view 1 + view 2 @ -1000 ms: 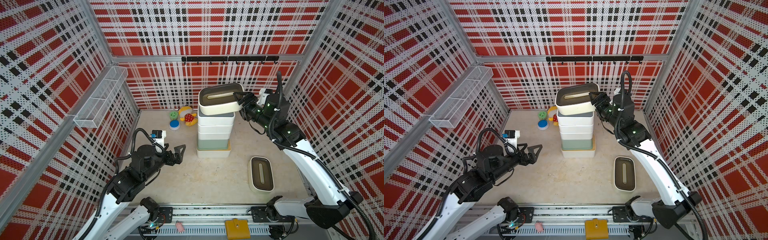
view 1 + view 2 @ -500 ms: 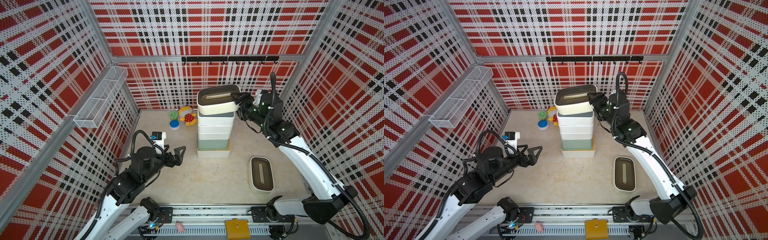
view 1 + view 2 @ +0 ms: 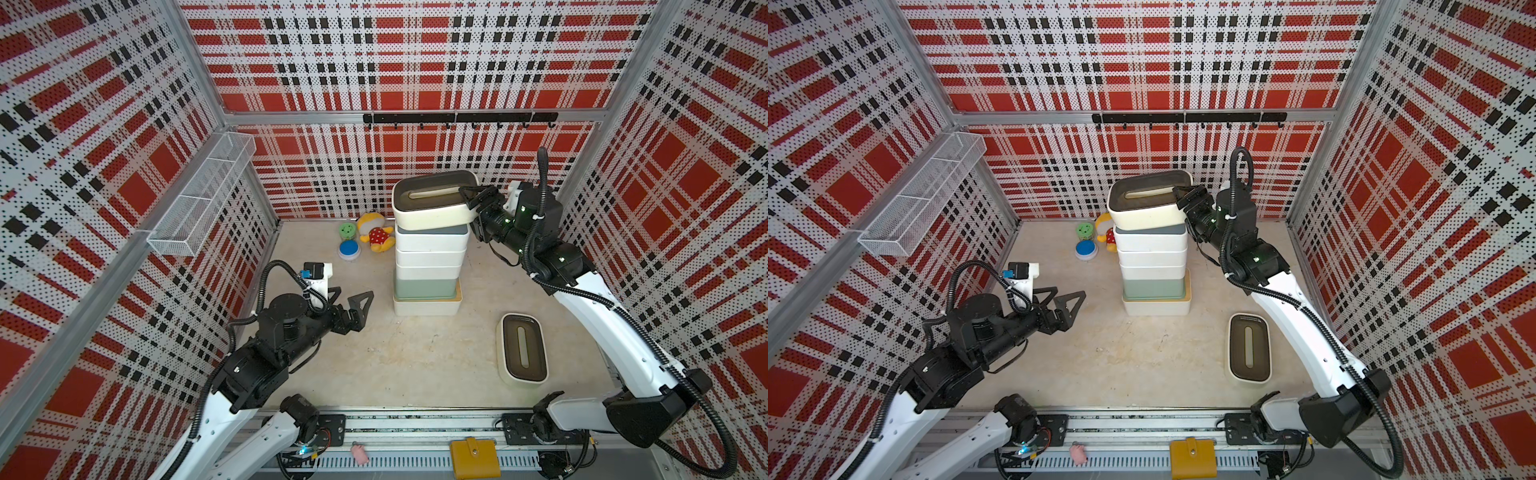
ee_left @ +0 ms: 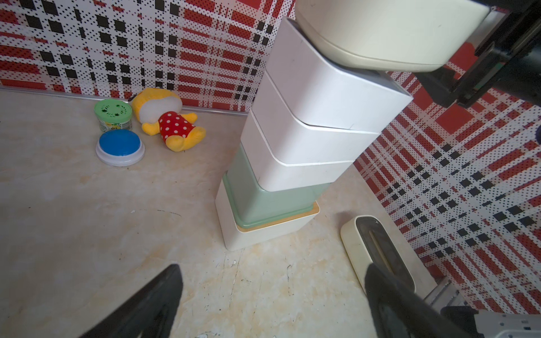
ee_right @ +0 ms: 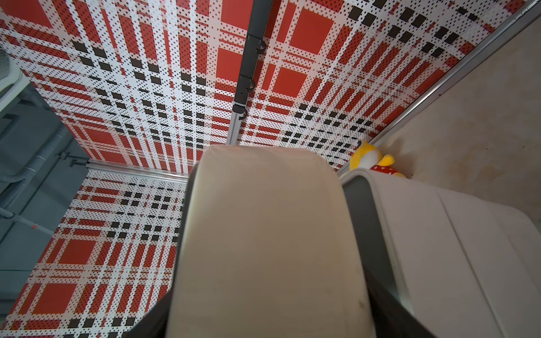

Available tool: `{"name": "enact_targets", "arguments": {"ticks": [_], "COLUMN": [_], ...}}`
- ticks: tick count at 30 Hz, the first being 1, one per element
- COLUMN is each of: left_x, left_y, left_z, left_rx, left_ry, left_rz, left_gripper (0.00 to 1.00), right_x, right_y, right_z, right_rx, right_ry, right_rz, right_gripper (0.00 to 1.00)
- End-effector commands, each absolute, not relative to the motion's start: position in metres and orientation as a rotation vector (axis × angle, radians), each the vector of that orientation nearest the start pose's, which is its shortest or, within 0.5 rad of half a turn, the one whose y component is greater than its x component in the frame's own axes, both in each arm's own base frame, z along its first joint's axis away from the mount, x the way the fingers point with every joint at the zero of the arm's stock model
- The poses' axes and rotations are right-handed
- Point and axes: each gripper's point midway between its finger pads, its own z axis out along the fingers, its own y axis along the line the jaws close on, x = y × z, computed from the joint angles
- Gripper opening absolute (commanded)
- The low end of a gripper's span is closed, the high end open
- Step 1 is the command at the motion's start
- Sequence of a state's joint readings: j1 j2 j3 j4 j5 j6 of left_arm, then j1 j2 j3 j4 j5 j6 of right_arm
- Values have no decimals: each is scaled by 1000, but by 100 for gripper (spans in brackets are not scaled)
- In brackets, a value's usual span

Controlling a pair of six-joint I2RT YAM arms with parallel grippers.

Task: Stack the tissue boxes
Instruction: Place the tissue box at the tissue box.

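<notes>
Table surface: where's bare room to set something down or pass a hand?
Widest bare patch: front centre, between the left end effector, the stack and the lone box. Another lies left of the stack, ahead of the plush toy. Crowded: around that toy, and where the right end effector grips the top box.

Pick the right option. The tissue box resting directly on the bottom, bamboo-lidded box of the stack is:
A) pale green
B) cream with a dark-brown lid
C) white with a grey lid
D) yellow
A: in the left wrist view the pale-green box sits straight on the bottom box, whose bamboo lid shows as a thin edge around its base.
</notes>
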State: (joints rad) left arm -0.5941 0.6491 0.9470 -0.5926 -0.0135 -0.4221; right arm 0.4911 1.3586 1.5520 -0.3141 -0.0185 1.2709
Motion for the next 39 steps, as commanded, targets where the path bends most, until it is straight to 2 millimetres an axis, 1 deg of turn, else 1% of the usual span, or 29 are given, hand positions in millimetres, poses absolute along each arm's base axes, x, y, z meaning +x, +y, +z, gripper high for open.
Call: {"name": "enact_targets", "arguments": {"ticks": [1,5,9,15,18,23,28,39], "left_x": [218,216,212,215,218,223,226,230], "left_y": [-148,-155,-161,-165,-168,-172,-174,-175], "left_z": [365,384,404,422,426,430,432,429], "left_rx": [178,212,244,260,265,270,271,266], "left_ry": [1818,1762,1690,1655,1649,1646,1645,1657], "left_rz": [-718,-767,-818,-822,-825,-831,-832,-821], "left_gripper": [99,100,99,99,99,99,99,99], "right_x": [379,378,377,377,375,374,375,375], "right_y": [207,208,207,208,206,202,199,199], "right_z": [482,484,481,476,474,471,463,453], "right_rx": [654,627,616,596,593,588,591,575], "right_ry": [1624,1627,1639,1663,1674,1685,1721,1775], "right_rz": [1381,1376,1367,1355,1346,1321,1295,1242], "right_gripper": [81,85,91,98,100,100,100,100]}}
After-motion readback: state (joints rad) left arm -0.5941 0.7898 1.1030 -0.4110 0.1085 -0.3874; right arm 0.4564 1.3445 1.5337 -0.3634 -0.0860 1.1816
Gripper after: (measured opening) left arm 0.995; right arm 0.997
